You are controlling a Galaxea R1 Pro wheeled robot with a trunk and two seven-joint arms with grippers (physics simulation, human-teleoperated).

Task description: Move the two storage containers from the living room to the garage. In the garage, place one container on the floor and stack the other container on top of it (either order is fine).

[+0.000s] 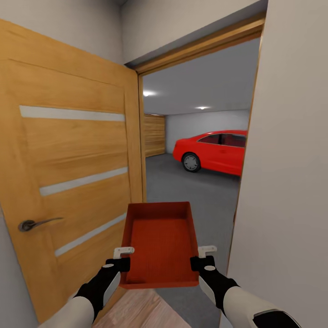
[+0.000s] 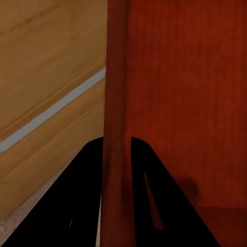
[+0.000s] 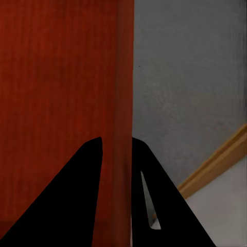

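I faced the doorway, the door (image 1: 68, 182) swung open on my left and a blank wall (image 1: 287, 182) crowding my right. Beyond lay the garage with open grey floor (image 1: 182, 187) and a red car (image 1: 214, 152) far right. The bin (image 1: 160, 243) hung level ahead in the gap. My left tool (image 1: 122, 257) and right tool (image 1: 202, 257) each pinched a side wall.

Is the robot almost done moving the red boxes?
Not yet. One red box is held by the left gripper and right gripper at the open garage doorway. It still must go on the grey floor, with the other box stacked.
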